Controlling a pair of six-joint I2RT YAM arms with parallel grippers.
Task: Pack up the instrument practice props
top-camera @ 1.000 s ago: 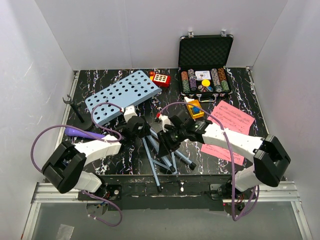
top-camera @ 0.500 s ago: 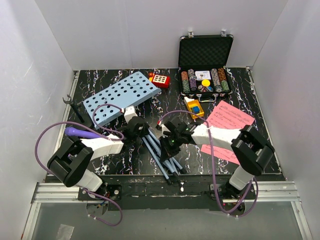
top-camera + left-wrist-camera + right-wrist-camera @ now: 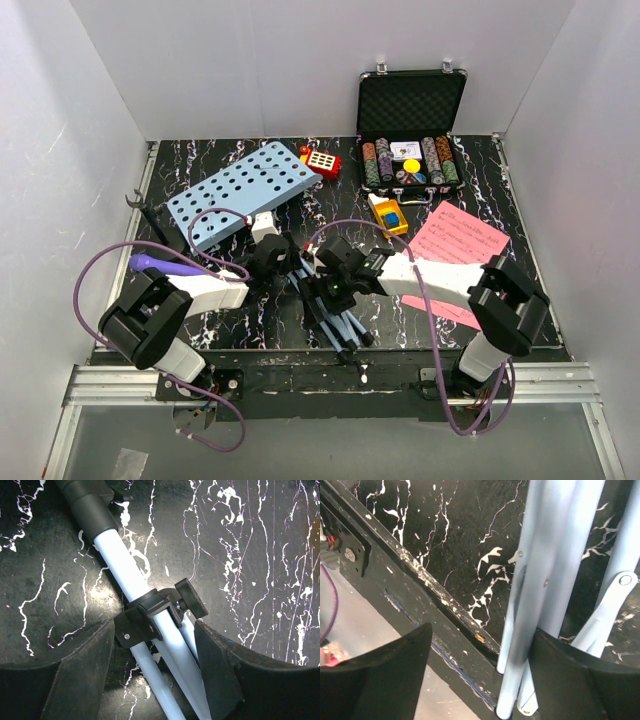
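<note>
Light-blue tripod legs (image 3: 338,318) have been folded together since a second ago. Both sets of jaws are seen open around them; packing remains unfinished.

Light-blue music stand (image 3: 243,191); pink pages (image 3: 458,236); black white-veined table (image 3: 480,165).

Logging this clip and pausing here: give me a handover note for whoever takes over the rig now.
Left gripper: open, straddling the music stand pole at its black clamp.
Right gripper: open around the tripod legs, which lie bunched near the table's front edge.
Purple microphone and mic stand lie at left; pink pages at right.
Done: nothing packed.
Left: finish collapsing the stand, then pack all props.
</note>
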